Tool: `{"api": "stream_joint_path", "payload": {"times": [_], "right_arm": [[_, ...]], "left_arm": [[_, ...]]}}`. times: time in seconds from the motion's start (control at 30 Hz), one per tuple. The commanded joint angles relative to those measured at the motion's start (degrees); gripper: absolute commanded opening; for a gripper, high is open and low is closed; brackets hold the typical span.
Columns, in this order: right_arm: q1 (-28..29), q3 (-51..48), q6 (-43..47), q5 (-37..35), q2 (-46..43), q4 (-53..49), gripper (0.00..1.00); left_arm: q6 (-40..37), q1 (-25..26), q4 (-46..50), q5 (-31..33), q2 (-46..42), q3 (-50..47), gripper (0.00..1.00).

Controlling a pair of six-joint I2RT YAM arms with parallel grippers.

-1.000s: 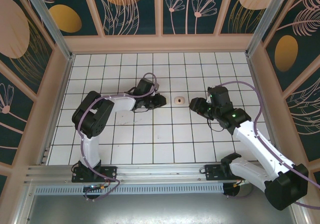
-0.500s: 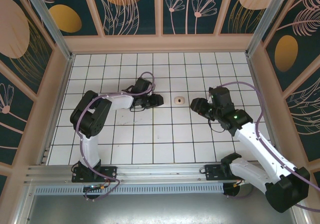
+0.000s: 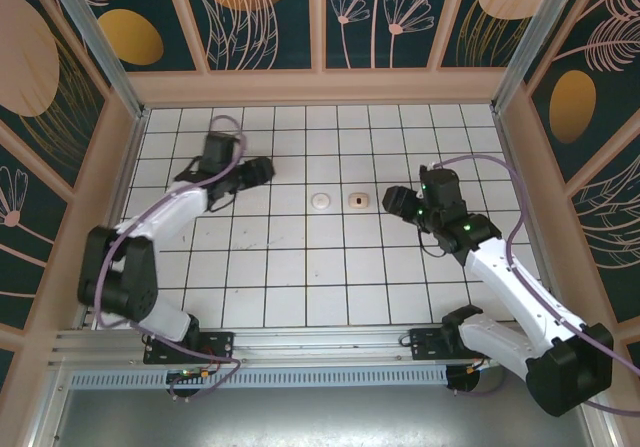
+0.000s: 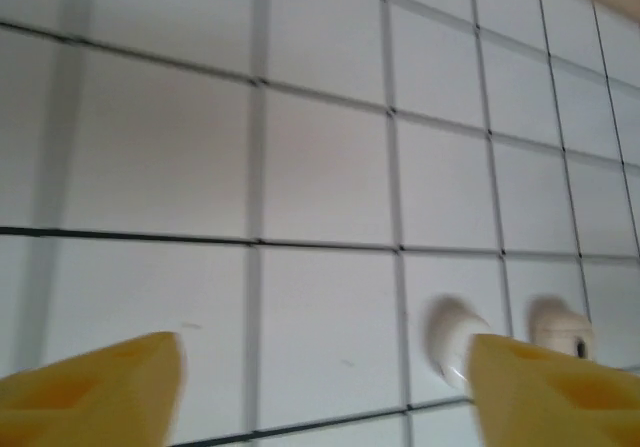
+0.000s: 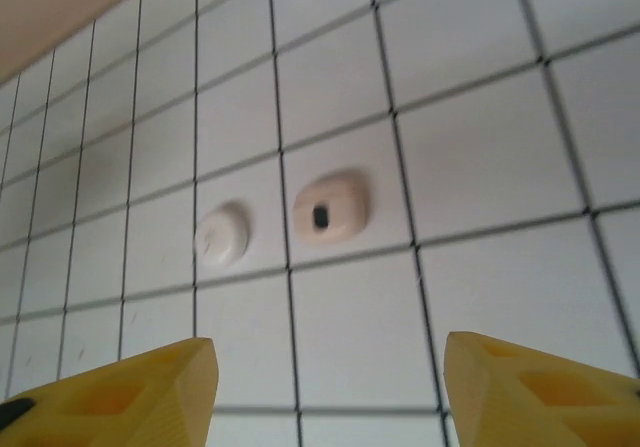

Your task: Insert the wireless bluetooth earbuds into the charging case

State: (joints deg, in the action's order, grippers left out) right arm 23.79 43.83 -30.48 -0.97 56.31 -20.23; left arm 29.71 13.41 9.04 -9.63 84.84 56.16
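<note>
The charging case [image 3: 359, 201] lies closed on the white grid table, a pale pink-cream rounded square with a dark oval mark on top. It also shows in the right wrist view, case [image 5: 330, 207], and at the edge of the left wrist view, case [image 4: 560, 329]. The earbuds are hidden. My left gripper [image 3: 262, 170] hangs open at the left, well away from the case, its yellow fingers [image 4: 100, 387] wide apart over bare tile, gripper [image 4: 325, 397]. My right gripper [image 3: 390, 205] stands open just right of the case, with nothing between its fingers, gripper [image 5: 330, 397].
A flat round pale disc [image 3: 320, 201] lies one tile left of the case, disc [image 5: 221, 237], disc [image 4: 455, 337]. Wooden walls [image 3: 320, 87] ring the table. The arm bases sit on the rail [image 3: 320, 352] at the near edge.
My left gripper has opened and swung back to the far left, leaving the round disc uncovered beside the case. My right gripper has opened wider and shifted only a little.
</note>
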Motion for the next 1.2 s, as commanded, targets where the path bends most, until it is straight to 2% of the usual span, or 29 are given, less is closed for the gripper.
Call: {"api": "stream_joint_path", "payload": {"times": [0.0,0.03,0.07,0.17,0.27,0.37,0.47,0.57,0.6,0.63,0.73,0.77,0.83,0.87,0.9,0.93,1.0,1.03,1.17], "right_arm": [[-4.50,-3.49,9.20,-9.75,0.56,11.47,0.65],[-6.57,-4.91,10.68,-10.37,0.79,14.32,0.66],[-9.12,-6.97,12.44,-10.33,0.93,18.46,0.98],[-17.54,-13.51,15.79,-5.36,1.96,31.23,0.99],[-24.63,-19.08,15.94,-0.88,4.19,42.64,0.99],[-28.22,-24.62,16.72,-0.21,7.69,54.93,0.99],[-28.97,-27.08,19.45,-0.55,13.09,64.55,0.99],[-29.13,-26.72,21.79,-0.16,20.00,71.45,0.99],[-29.20,-26.58,22.58,1.42,22.73,74.01,0.99],[-29.30,-25.65,23.44,2.64,24.71,75.68,0.99],[-29.25,-23.40,26.20,4.70,28.77,76.30,0.99],[-28.68,-24.76,27.49,6.02,29.80,79.88,0.99],[-26.25,-28.56,29.57,3.35,30.16,86.03,0.99],[-26.64,-31.40,28.62,2.38,32.00,93.58,0.99],[-27.92,-32.20,27.14,3.07,32.20,95.96,0.99],[-28.34,-31.66,26.81,3.67,31.14,92.88,0.99],[-26.84,-31.24,27.80,1.22,31.58,92.88,0.99],[-26.38,-31.27,28.14,0.41,31.87,93.20,0.99],[-26.09,-31.07,28.35,0.36,31.87,92.65,0.99]], "left_arm": [[-3.27,-5.78,-0.58,7.93,-7.59,-6.85,0.99],[-4.10,-7.08,-1.89,10.24,-9.99,-8.66,0.99],[-4.97,-8.32,-3.47,13.26,-12.71,-11.01,0.99],[-5.39,-9.97,-9.40,25.03,-20.14,-18.40,0.99],[-5.63,-10.23,-19.36,35.03,-26.72,-27.45,0.99],[-9.04,-10.20,-30.97,39.94,-31.14,-36.96,0.99],[-11.48,-10.16,-44.87,43.66,-32.51,-46.17,0.99],[-13.05,-10.24,-60.30,43.84,-27.91,-52.37,0.99],[-13.99,-10.28,-57.97,41.74,-26.82,-50.71,0.99],[-16.28,-10.25,-61.84,39.71,-25.13,-51.29,0.99],[-19.47,-10.32,-79.94,36.66,-19.08,-54.97,0.99],[-20.11,-10.32,-86.07,36.61,-15.93,-55.65,0.99],[-21.90,-10.33,-93.37,35.41,-8.70,-54.57,0.99],[-21.85,-10.28,-95.86,34.69,-3.95,-53.28,0.99],[-23.70,-10.30,-99.06,31.36,0.10,-51.68,0.99],[-24.65,-10.25,-93.48,27.64,0.73,-49.68,0.99],[-24.27,-10.25,-88.64,29.36,3.28,-45.06,0.99],[-23.50,-10.53,-82.92,29.40,2.31,-43.13,0.99],[-23.19,-11.00,-84.40,29.30,2.53,-43.66,0.99]]}}
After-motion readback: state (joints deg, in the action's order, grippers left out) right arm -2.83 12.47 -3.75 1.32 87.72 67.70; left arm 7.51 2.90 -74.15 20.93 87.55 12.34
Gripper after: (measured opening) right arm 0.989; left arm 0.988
